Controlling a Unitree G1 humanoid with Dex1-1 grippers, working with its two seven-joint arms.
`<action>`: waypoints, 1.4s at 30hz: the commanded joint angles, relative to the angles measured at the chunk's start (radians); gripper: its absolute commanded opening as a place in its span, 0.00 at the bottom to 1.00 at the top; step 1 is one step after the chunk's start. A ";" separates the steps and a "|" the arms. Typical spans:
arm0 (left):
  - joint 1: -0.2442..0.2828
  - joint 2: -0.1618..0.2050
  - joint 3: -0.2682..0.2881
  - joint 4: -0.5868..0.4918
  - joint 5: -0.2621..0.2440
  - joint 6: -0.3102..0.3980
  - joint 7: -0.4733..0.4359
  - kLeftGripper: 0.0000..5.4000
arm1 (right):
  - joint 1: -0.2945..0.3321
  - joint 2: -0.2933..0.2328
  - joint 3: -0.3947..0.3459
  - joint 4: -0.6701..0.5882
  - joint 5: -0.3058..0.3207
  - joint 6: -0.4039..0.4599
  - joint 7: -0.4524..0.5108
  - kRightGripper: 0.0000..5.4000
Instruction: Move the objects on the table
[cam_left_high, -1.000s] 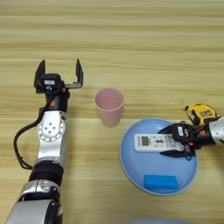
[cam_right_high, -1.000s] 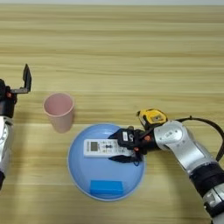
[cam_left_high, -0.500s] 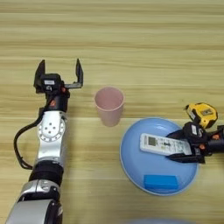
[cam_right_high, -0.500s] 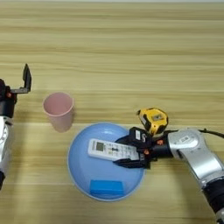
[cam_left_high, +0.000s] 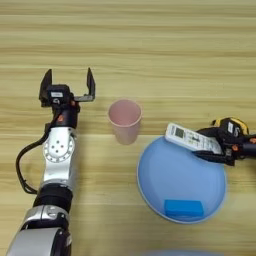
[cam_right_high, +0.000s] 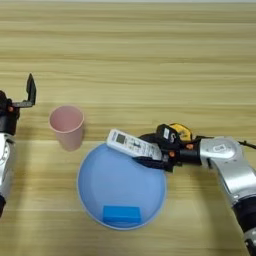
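Our right pincer (cam_right_high: 156, 152) is clamped on just one end of the remote (cam_right_high: 133, 145), hanging over the plate (cam_right_high: 95, 185) rim, so it could tip and slip. Left pincer (cam_left_high: 68, 86) sits spread wide beside the pink cup (cam_left_high: 124, 120) on the bench (cam_left_high: 150, 45).

Twin head-mounted cameras look steeply down on the wooden surface (cam_left_high: 150, 45) at close range; both share the plate (cam_right_high: 95, 185) and cup (cam_left_high: 125, 120), left view reaching further left, right further right.

Lab-type bench: wood table (cam_left_high: 150, 45), robot arms.
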 joint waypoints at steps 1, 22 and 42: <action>-0.016 -0.002 -0.003 0.007 0.010 -0.005 0.004 1.00 | -0.060 0.017 -0.043 0.048 -0.016 0.007 -0.068 0.53; -0.015 0.001 -0.003 0.005 0.010 -0.007 0.004 1.00 | -0.191 0.130 -0.054 0.277 -0.127 0.014 -0.315 0.53; -0.004 -0.004 -0.005 -0.013 0.013 -0.007 0.010 1.00 | -0.318 0.287 0.007 0.497 -0.252 -0.051 -0.424 0.53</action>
